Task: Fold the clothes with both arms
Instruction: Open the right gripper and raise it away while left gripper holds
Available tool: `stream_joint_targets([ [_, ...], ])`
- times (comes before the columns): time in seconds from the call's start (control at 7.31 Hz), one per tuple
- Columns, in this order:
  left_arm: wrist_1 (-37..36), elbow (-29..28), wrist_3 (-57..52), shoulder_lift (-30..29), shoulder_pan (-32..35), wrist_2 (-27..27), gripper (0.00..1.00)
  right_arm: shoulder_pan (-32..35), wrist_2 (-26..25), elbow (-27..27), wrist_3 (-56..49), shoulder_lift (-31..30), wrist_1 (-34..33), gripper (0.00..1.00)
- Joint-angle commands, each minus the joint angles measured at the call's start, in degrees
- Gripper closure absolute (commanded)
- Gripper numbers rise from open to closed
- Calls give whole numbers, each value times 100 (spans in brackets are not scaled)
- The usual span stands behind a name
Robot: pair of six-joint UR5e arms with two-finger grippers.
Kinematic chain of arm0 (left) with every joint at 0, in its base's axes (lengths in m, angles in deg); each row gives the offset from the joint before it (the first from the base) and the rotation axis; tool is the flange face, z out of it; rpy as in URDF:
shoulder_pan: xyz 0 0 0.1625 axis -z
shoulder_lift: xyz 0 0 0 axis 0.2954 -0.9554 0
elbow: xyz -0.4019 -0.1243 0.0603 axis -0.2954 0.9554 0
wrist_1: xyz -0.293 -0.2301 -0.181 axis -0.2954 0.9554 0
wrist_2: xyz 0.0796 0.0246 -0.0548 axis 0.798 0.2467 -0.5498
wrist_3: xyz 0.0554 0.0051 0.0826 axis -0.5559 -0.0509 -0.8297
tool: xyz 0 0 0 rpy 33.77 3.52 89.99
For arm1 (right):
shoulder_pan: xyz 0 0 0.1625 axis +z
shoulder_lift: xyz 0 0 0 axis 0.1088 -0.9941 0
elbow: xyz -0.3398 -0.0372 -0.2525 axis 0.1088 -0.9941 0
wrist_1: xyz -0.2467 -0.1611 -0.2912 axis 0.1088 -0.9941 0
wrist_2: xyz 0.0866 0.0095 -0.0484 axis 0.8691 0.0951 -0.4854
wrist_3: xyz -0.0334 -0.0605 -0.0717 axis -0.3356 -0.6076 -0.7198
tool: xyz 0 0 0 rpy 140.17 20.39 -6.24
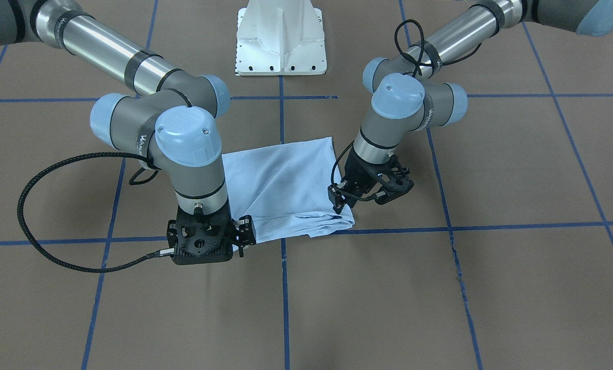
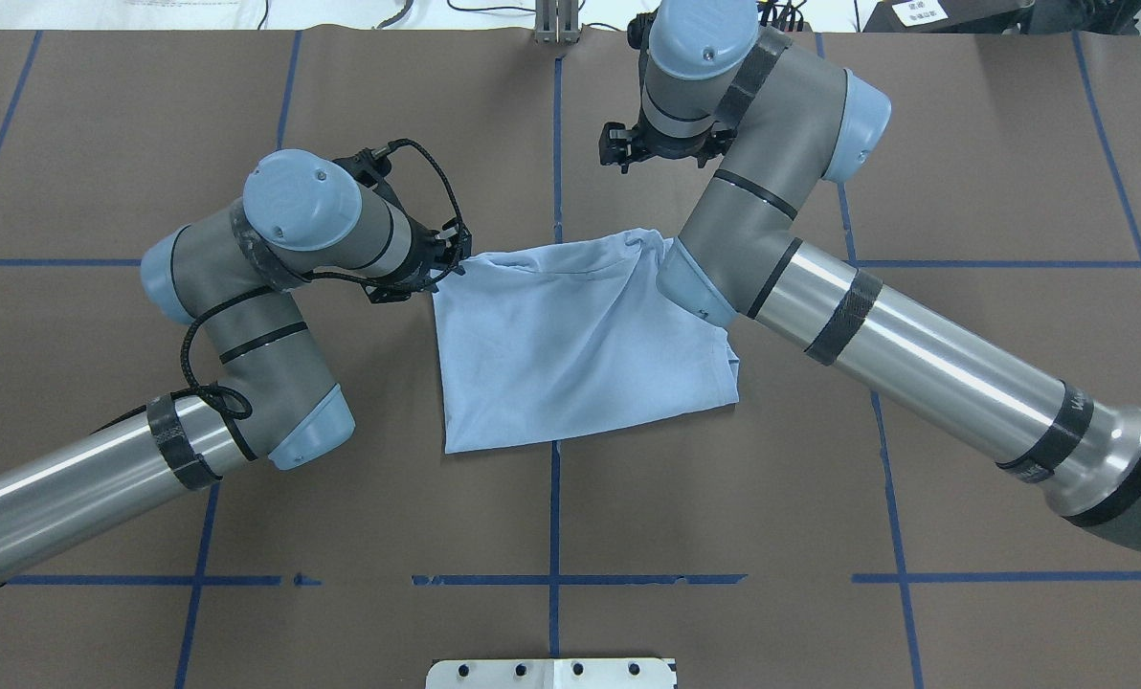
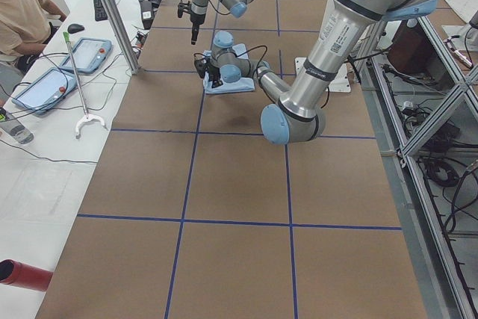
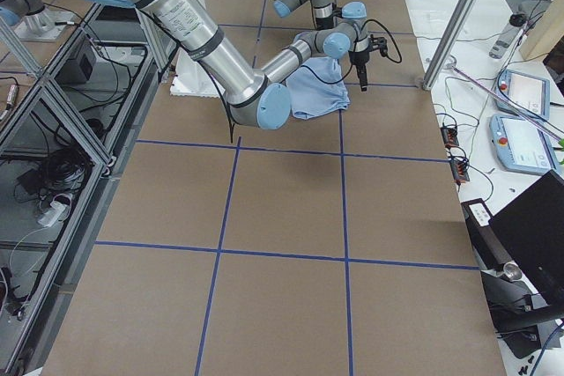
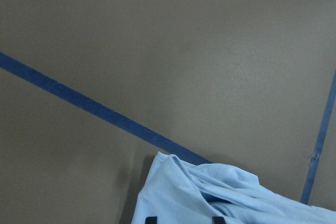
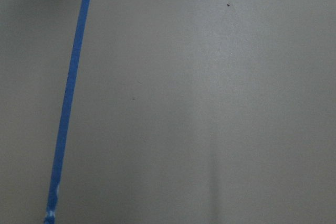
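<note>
**Left gripper at the shirt's far corner, right one clear of it**

The light blue T-shirt [image 2: 570,354] lies folded into a rough square in the middle of the table [image 2: 963,144], across the centre blue tape line [image 2: 554,144]. Its bunched edge faces away from the robot's base.

That far edge is what the next move looks to turn on, and the arms do not stand equally to it. The left gripper [image 2: 441,263] is right at the far left corner, tilted down and sideways off a tightly bent wrist. In its wrist view the fingertips [image 5: 151,219] stand a little apart with cloth between them. Whether they pinch that cloth I cannot tell.

The right gripper [image 2: 664,151] points down at a slight tilt, beyond the far right corner and hanging above the table. Its jaws look spread and it carries nothing — its own camera shows only bare table and tape.

So the left arm is nearer to a hold, and the right would have to come in to its corner first.
</note>
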Motion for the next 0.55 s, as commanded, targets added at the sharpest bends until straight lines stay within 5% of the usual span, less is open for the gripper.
stream_joint_targets([
  [0.0, 3, -182, 189, -165, 37, 0, 54, 0, -17, 0, 7, -16, 9, 0],
  [0.41, -5, -270, 190, -201, 195, 0, 53, -17, -26, 0, 7, -16, 9, 0],
])
